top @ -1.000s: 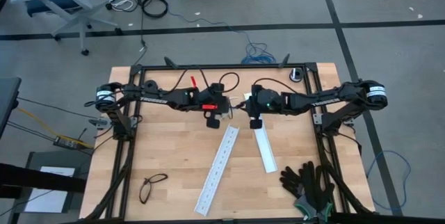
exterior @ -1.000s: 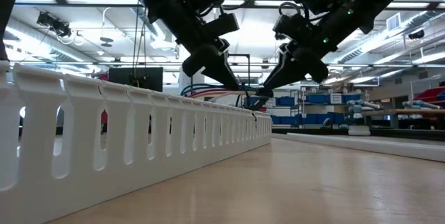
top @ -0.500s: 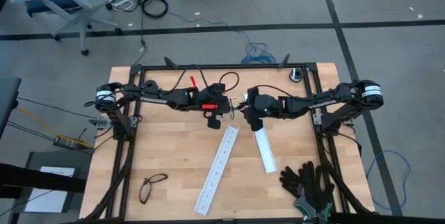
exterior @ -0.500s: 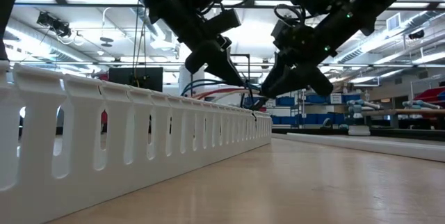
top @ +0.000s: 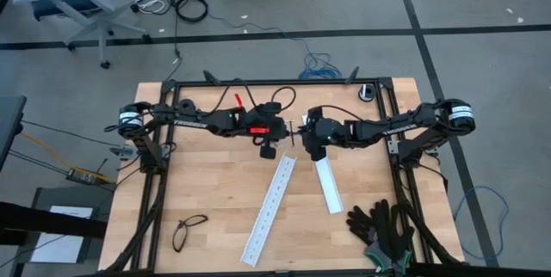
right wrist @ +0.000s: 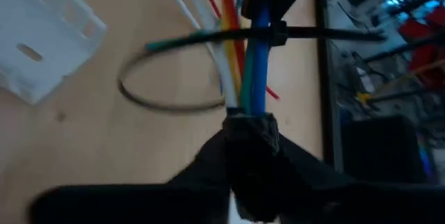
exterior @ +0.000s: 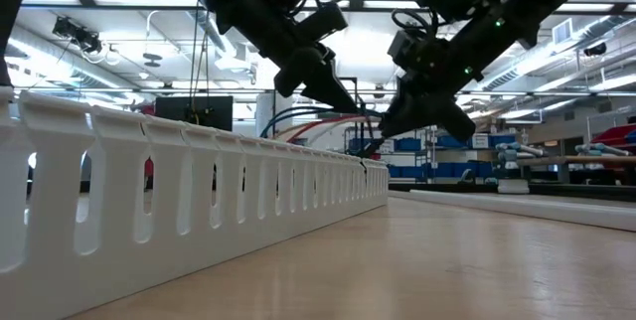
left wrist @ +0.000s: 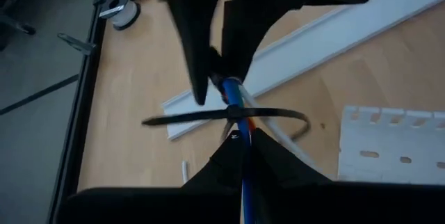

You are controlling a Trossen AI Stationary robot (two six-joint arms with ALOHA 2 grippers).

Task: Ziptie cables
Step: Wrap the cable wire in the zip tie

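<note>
Above the surface (top: 215,200) I hold the cables (right wrist: 249,78) in my right claw, left claw (left wrist: 240,144) shut beside them, with a zip tie (left wrist: 229,116) looped around but, I think, not yet tight.

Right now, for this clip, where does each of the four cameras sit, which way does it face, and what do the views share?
High view: overhead, straight down on the wooden table; both dark arms meet mid-table.
Low view: table height, level past the long white perforated plastic rail; both arms descend from above.
Left wrist view: past the left gripper to the thin multicoloured cables.
Right wrist view: past the right gripper, shut on the cables.
Shared: both wrist views show the black ziptie looped around the cables.
</note>
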